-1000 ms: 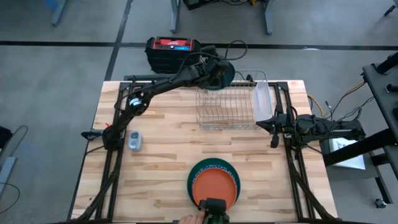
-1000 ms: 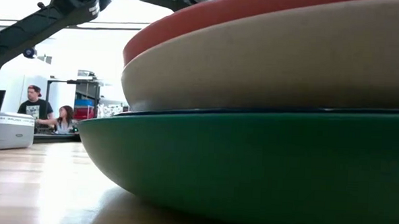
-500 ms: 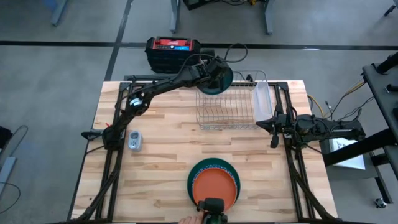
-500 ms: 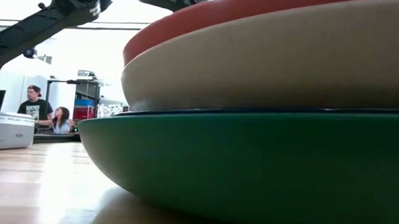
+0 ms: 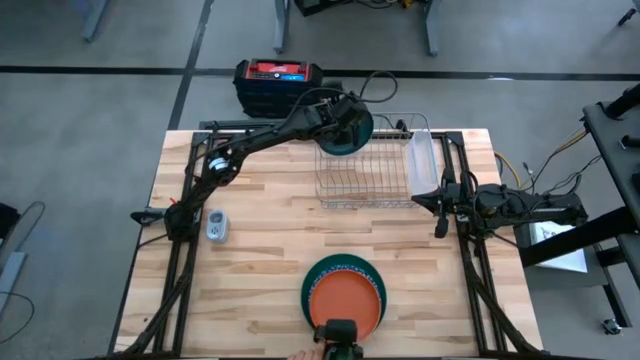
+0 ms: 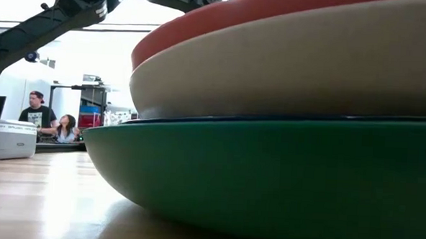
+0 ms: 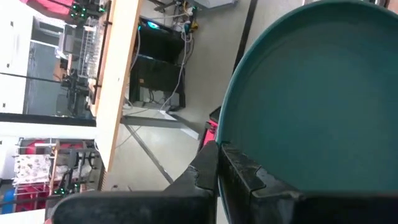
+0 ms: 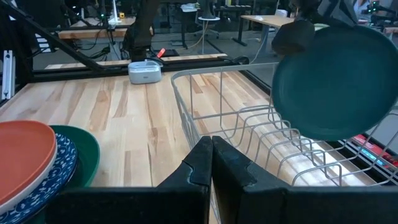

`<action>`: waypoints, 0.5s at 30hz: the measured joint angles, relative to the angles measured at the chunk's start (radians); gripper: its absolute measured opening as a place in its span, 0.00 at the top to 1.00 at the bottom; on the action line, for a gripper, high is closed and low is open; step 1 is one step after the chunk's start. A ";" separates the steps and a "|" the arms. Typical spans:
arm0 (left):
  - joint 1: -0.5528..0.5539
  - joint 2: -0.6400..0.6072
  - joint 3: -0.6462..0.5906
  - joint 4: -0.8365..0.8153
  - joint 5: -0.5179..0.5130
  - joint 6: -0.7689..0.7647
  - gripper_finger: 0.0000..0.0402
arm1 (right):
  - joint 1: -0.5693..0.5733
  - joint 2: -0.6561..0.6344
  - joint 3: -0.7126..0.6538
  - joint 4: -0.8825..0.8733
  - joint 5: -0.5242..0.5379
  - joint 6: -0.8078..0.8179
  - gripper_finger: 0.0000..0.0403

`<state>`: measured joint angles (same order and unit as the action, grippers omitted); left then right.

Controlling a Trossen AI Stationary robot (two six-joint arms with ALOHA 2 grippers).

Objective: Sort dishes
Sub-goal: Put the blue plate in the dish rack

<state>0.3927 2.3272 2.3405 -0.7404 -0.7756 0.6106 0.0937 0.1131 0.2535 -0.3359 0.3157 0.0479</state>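
One dark green plate (image 5: pixel 352 128) sits pinched in our left gripper (image 5: pixel 338 118) at top middle, so we should lower it slowly and straight into the wire rack (image 5: pixel 365 172), while our right gripper (image 5: pixel 440 208), at the right edge, waits with fingers pressed together.

plate (image 5: pixel 352 128) above rack (image 5: pixel 364 170) rear | stack (image 5: pixel 344 292) front-ctr

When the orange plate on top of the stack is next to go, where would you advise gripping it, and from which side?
Grip the orange plate by its rim, probably from the side facing the wire rack. It lies flat atop the stack above a blue-patterned plate, so only its raised edge, visible in the low view, offers a pinch. A dark object crowds the near edge. The right gripper rests closest, beside the rack.
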 joint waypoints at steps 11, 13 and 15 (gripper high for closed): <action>-0.001 0.041 0.000 -0.008 -0.005 -0.019 1.00 | 0.000 0.000 -0.002 -0.001 0.000 0.000 1.00; 0.000 0.045 0.000 -0.004 -0.007 -0.025 1.00 | 0.000 0.000 -0.002 0.000 0.000 0.000 1.00; 0.000 0.047 0.000 -0.004 -0.011 -0.029 1.00 | 0.000 0.000 -0.002 0.000 0.000 0.000 1.00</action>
<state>0.3925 2.3745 2.3405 -0.7441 -0.7862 0.5818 0.0933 0.1131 0.2520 -0.3363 0.3154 0.0483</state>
